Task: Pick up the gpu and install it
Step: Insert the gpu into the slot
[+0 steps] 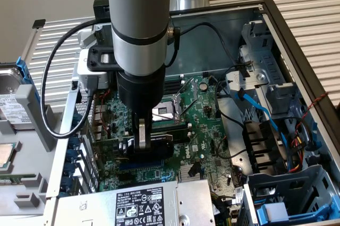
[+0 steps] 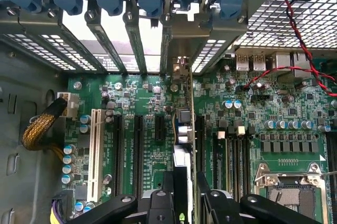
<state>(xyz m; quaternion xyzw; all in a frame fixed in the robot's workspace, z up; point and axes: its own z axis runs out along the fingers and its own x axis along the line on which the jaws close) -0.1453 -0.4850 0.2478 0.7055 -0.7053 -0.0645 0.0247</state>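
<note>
I see the gripper [image 2: 184, 195] pinching the gpu [image 2: 182, 126] edge-on, its long axis parallel to the motherboard slots [image 2: 138, 153] beneath.

Arm [image 1: 139, 29] points straight down, tool [image 1: 142, 142] clamped.
</note>
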